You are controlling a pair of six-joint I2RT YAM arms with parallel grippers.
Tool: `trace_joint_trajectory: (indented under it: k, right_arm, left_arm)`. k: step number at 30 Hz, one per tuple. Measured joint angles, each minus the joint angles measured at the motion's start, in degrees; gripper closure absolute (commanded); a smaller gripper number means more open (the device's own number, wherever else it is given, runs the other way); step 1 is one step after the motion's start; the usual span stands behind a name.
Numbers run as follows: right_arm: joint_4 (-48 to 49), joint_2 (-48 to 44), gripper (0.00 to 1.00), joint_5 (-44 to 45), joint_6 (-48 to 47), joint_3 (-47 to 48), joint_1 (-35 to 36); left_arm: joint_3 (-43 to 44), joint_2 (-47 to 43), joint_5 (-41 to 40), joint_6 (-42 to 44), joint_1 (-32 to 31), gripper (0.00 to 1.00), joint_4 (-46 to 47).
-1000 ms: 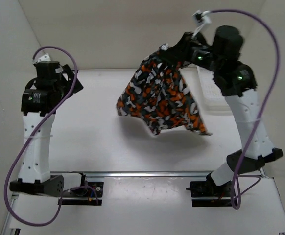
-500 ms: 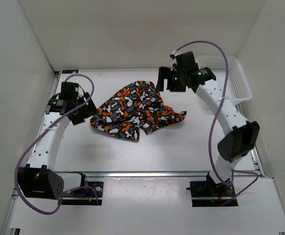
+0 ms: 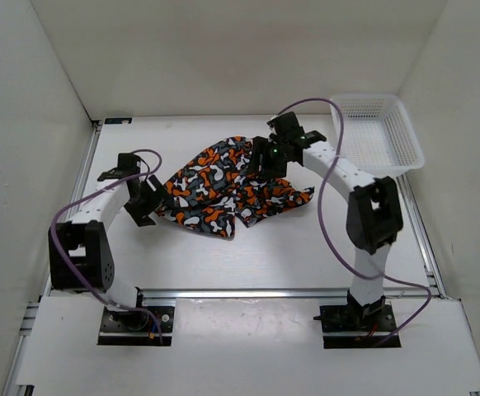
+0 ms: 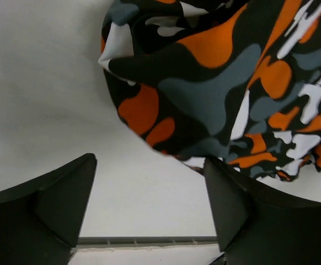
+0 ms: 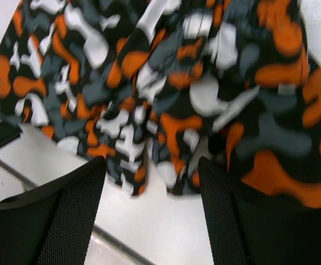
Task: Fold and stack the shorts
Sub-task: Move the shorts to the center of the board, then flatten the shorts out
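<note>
In the middle of the table (image 3: 306,247): the shorts (image 3: 215,190) lie crumpled and uneven, with many creases and not yet folded.
At the left edge of the cloth: our left gripper (image 3: 145,202) sits low with its fingers spread wide. In its wrist view the hem is just ahead of the fingertips and nothing is between them.
At the far right side of the cloth: our right gripper (image 3: 266,157) hangs over the fabric. Its fingers are also apart and they hold nothing.
In the far right corner: the white mesh basket (image 3: 409,132) stands well apart from the shorts.
Step in hand: we judge that both arms are about to take an edge, so that the cloth can be pulled flat before the first fold.
Risk, left side: the hem lies thin on the table, so our fingers may close on air or only push the cloth into a bigger wrinkle.
Risk, right side: the fabric here is bunched in layers. A pinch may catch only the top layer, or too many, and the shorts would then open crooked.
Risk, both arms: if we pull unevenly, the soft cloth may slide instead of stretching flat.
</note>
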Motion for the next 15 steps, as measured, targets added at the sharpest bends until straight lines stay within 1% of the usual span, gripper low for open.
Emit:
trace_joint_trajectory:
  k: [1,2,3,4,5,7,10,15]
  right_arm:
    - [0.26,3.28,0.27,-0.68,0.37,2.36,-0.20]
    - [0.24,6.38,0.29,-1.07,0.66,4.90,-0.44]
    - [0.02,9.38,0.30,-1.31,0.94,7.56,-0.66]
    - [-0.24,12.13,0.34,-1.36,1.22,10.51,-0.85]
    - [-0.79,15.02,0.37,-1.11,1.46,13.92,-1.01]
    - [-1.79,19.19,0.39,-0.87,1.77,19.23,-1.22]
    - [-2.51,21.88,0.39,-0.37,2.36,21.94,-1.40]
    - [-2.71,21.66,0.39,0.31,4.90,18.58,-1.31]
  left_arm:
    - [0.48,2.01,0.13,0.00,0.02,0.17,0.63]
    - [1.03,3.78,0.17,0.07,0.04,0.32,0.98]
    - [1.57,5.14,0.28,-0.11,0.07,0.40,1.27]
    - [2.16,6.19,0.28,-0.04,0.07,0.50,1.53]
    - [2.80,6.97,0.35,0.22,0.07,0.74,1.62]
    - [3.89,7.72,0.35,0.17,0.26,0.89,2.05]
    - [5.46,7.76,0.39,0.74,0.52,0.89,2.45]
    - [6.34,7.72,0.39,1.07,0.74,0.89,3.17]
